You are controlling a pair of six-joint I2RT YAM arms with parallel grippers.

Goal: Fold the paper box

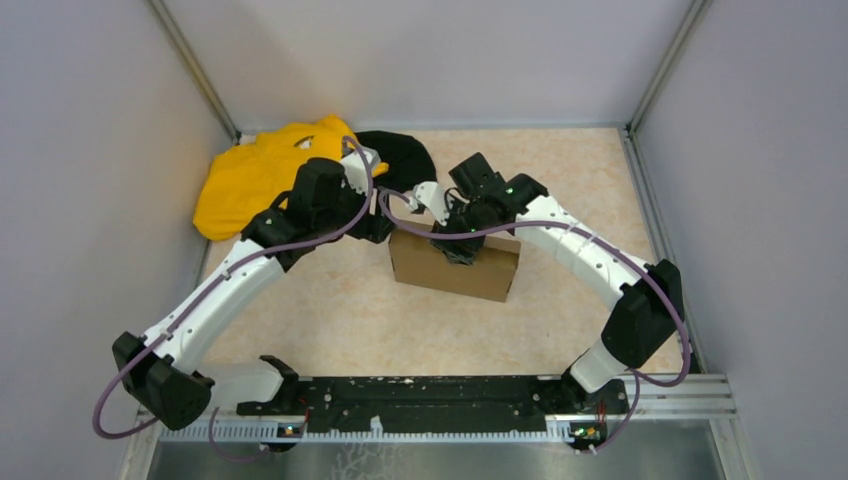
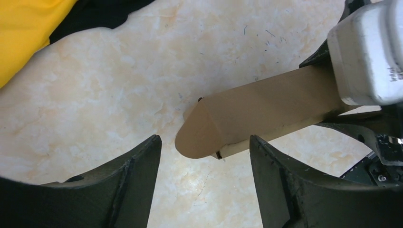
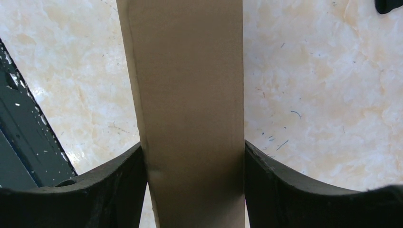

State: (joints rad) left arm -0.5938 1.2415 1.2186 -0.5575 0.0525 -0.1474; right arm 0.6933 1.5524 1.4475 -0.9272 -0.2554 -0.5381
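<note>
Right pincer (image 3: pixel 193 147) clamped the plain brown cardboard box (image 3: pixel 190 71) while left pincer (image 2: pixel 204 138) stood apart around its end, so the one-sided hold might let it twist or unfold.

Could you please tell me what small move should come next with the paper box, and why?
Probably draw the left end effector back: it stands open, gripping nothing, the loose end flap of the paper box showing past its fingers, while the right end effector clamps the box on both sides.
</note>
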